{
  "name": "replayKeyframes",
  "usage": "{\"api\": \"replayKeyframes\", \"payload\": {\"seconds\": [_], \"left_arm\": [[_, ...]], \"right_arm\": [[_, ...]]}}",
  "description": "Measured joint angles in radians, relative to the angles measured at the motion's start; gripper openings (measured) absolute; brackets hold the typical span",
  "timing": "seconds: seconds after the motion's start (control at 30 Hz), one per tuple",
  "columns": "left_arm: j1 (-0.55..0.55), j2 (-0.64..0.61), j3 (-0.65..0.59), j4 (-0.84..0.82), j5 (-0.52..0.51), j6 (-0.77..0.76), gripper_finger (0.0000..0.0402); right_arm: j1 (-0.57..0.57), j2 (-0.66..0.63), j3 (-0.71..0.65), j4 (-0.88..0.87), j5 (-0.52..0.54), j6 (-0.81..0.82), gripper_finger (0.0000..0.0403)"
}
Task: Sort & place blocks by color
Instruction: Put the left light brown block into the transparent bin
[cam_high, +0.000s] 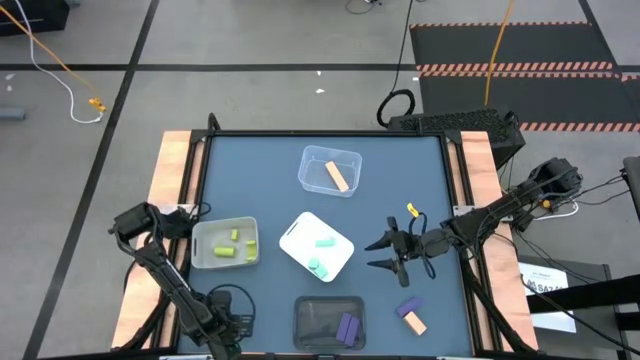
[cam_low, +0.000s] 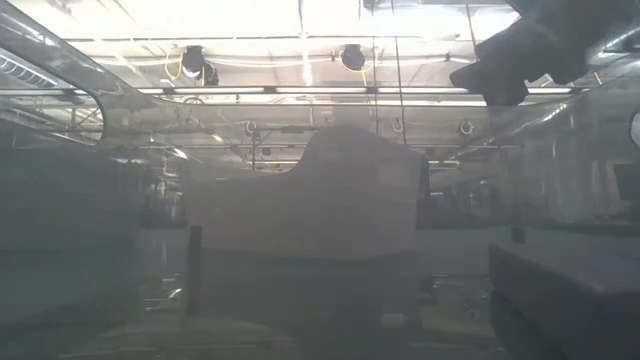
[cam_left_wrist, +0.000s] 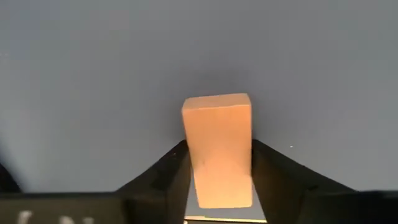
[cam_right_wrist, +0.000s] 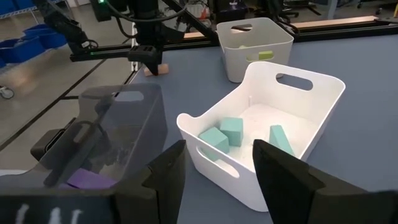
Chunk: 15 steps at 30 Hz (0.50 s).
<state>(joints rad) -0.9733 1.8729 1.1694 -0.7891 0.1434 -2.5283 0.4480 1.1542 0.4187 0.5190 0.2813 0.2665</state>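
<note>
My left gripper (cam_left_wrist: 219, 163) is at the table's near left corner, also seen as the left gripper (cam_right_wrist: 149, 57) in the right wrist view, and is shut on a salmon-orange block (cam_left_wrist: 217, 134). My right gripper (cam_high: 385, 253) hangs open over bare table, right of the white bin (cam_high: 317, 245) with its mint-teal blocks (cam_right_wrist: 231, 132). Yellow-green blocks (cam_high: 235, 243) lie in the pale bin, an orange bar (cam_high: 338, 177) in the clear bin, and a purple block (cam_high: 347, 327) in the dark bin. A loose purple block (cam_high: 407, 305) and a loose orange block (cam_high: 416, 322) lie together on the table. My left gripper pinches the salmon-orange block between its two fingers, which press on two opposite side faces (cam_left_wrist: 194, 171). The fingers (cam_right_wrist: 148, 62) come from above, pointing down. The block's free end (cam_left_wrist: 216, 106) sticks out past the fingertips toward the table; whether it rests there I cannot tell.
Four bins stand mid-table: a clear one (cam_high: 330, 155) far, a pale one (cam_high: 200, 245) left, the white one at centre, a dark one (cam_high: 300, 322) at the near edge, which fills the low view. Wooden rails (cam_high: 170, 180) line both sides. Bare table lies around the right gripper.
</note>
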Motion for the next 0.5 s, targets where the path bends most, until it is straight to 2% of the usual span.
{"api": "replayKeyframes", "payload": {"seconds": [0.07, 0.27, 0.4, 0.5], "left_arm": [[0.0, 0.0, 0.001, -0.002, -0.027, 0.024, 0.0127], [0.02, -0.002, 0.002, -0.001, -0.077, 0.095, 0.0127], [0.054, -0.024, 0.0, 0.022, -0.184, 0.191, 0.0127], [0.088, -0.071, -0.001, 0.04, -0.304, 0.284, 0.0127]], "right_arm": [[0.0, 0.0, 0.0, 0.001, 0.0, 0.0, 0.0178], [0.0, 0.0, 0.0, 0.0, 0.0, 0.001, 0.0178], [-0.001, 0.0, 0.0, 0.001, 0.0, 0.001, 0.0178], [-0.001, 0.0, 0.0, 0.001, 0.0, 0.001, 0.0178]]}}
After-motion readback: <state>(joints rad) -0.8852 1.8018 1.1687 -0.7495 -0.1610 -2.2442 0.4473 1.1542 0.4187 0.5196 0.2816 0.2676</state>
